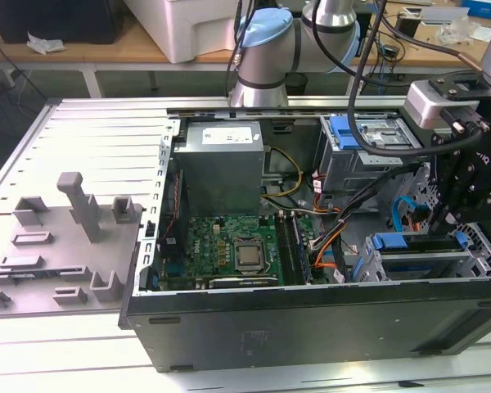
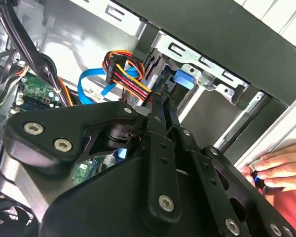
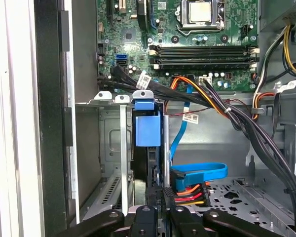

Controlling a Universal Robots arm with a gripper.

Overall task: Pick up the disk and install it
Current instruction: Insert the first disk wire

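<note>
The gripper (image 3: 159, 195) is seen in the first wrist view reaching down into the open computer case (image 1: 311, 327). It is lined up with a slot of the grey drive cage (image 3: 108, 143). In the exterior view the arm (image 1: 262, 49) is bent over the case from the far side. There the gripper (image 1: 443, 219) hangs at the cage (image 1: 409, 266), at the exterior view's right.

The fingers (image 3: 152, 193) are drawn narrow and are closed on the near end of the disk (image 3: 147, 163). The disk stands edge-on inside the cage slot. Its blue carrier tab (image 3: 147, 123) is seen at the far end, towards the motherboard (image 3: 202, 49).

A power connector with red, yellow and orange wires (image 3: 190, 195) lies just beside the gripper. A flat blue cable (image 3: 202, 170) is looped close behind the connector. In the second wrist view the gripper's black linkage is seen converging to a narrow point (image 2: 160, 106) next to the same connector (image 2: 130, 79). A person's hand (image 2: 276, 165) rests outside the case wall.

Farther off in the exterior view, a second cage is topped by a blue bracket (image 1: 352, 131). A grey power supply (image 1: 221, 164) sits beyond the motherboard. A grey fixture plate (image 1: 57, 237) lies beside the case, at the exterior view's left.
</note>
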